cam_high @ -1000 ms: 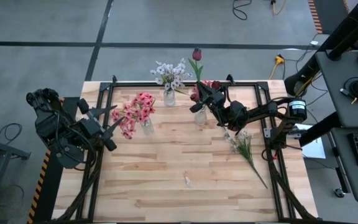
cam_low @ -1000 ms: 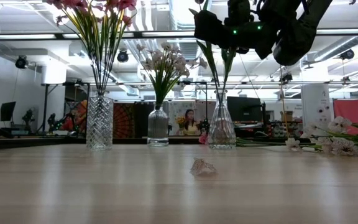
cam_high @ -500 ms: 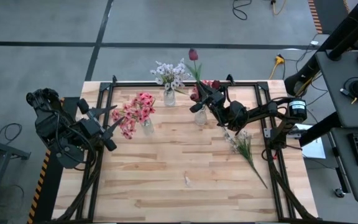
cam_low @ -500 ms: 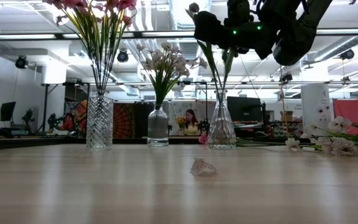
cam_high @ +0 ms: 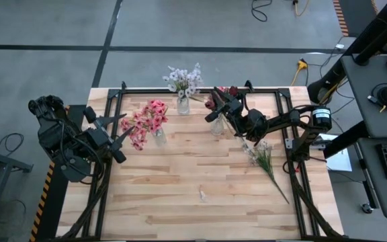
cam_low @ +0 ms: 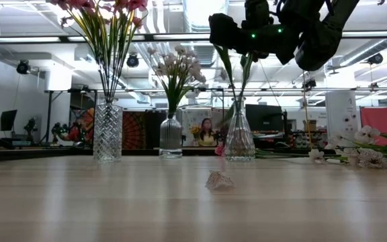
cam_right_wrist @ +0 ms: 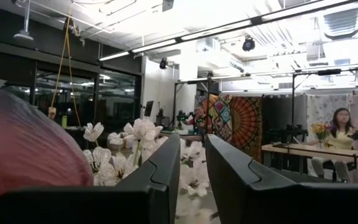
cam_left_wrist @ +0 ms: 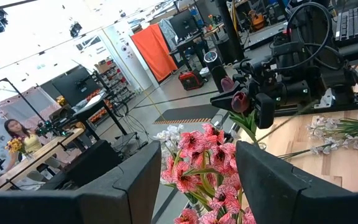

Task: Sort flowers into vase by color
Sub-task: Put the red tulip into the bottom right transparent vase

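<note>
Right pincer (cam_high: 222, 101) hung above the far right part of the wooden surface (cam_high: 180, 181), directly over a clear glass vase (cam_high: 217, 126) that held dark red tulip-like blooms (cam_high: 211, 104) on green stalks. Its fingers (cam_right_wrist: 135, 186) stood a little apart, with only a narrow slit between them and nothing pinched there; one red bloom (cam_right_wrist: 23, 155) sat close beside the pincer. In the low view the stalks rose from that vase (cam_low: 240, 138) to the dark pincer (cam_low: 224, 30) above it. To the left, at the far edge, a smaller vase (cam_high: 183, 105) carried the white-lilac blossoms (cam_high: 183, 79). Further left and a little nearer, a cut-glass vase (cam_high: 158, 136) held the pink blossom clusters (cam_high: 146, 121). One more stem with small white blossoms (cam_high: 264, 158) lay flat on the surface at the right, near the right arm's base and well apart from the vases. A small pale scrap (cam_high: 202, 195) lay alone near the middle, toward the near edge. Left pincer (cam_high: 125, 126) waited at the left side, just beside the pink clusters, its fingers (cam_left_wrist: 129, 186) spread and gripping nothing; the pink blossoms (cam_left_wrist: 197, 162) showed in the gap between them.
</note>
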